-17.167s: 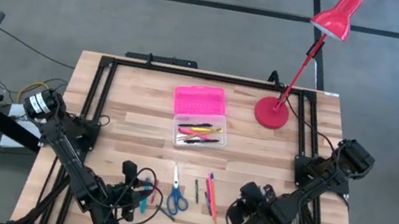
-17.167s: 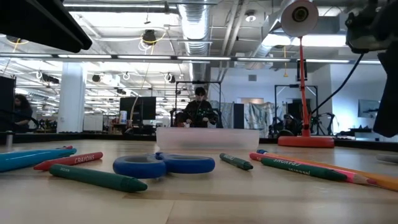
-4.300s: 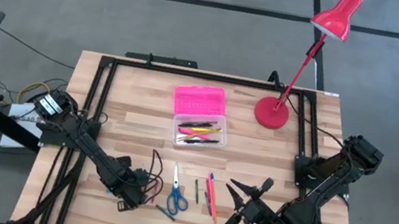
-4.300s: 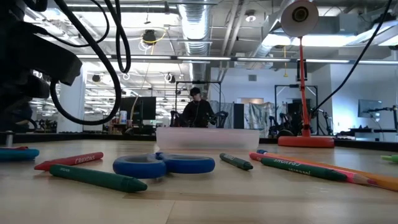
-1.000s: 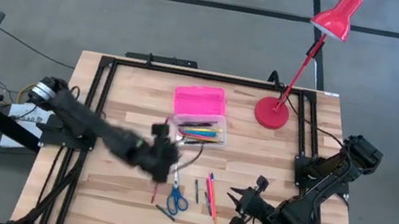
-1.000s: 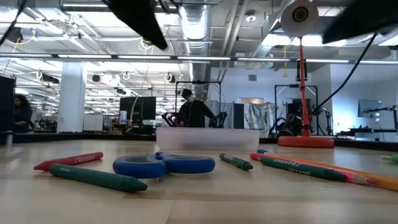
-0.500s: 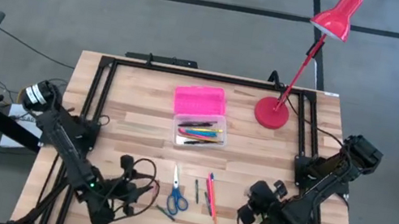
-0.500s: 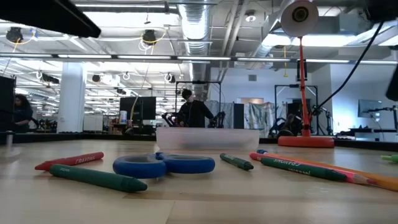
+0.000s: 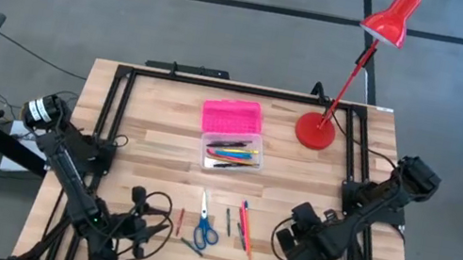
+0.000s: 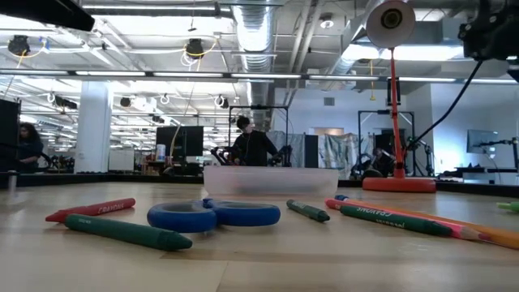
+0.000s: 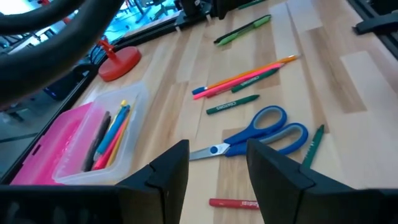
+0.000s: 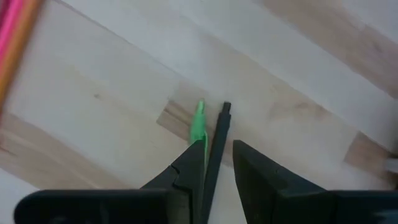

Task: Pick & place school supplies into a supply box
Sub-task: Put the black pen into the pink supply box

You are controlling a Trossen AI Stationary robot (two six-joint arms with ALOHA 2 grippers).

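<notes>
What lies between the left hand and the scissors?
A red crayon lies on the table between the open left hand and the scissors. Nothing else visible stands in the way.

Pale wooden table top (image 9: 161,151), centre frame: planked, matt. Small rectangular pencil case (image 9: 231,137), upper centre: textured pink plastic lid, clear plastic base. Blue-handled scissors (image 11: 252,137): glossy plastic loops, bright metal blades.
</notes>
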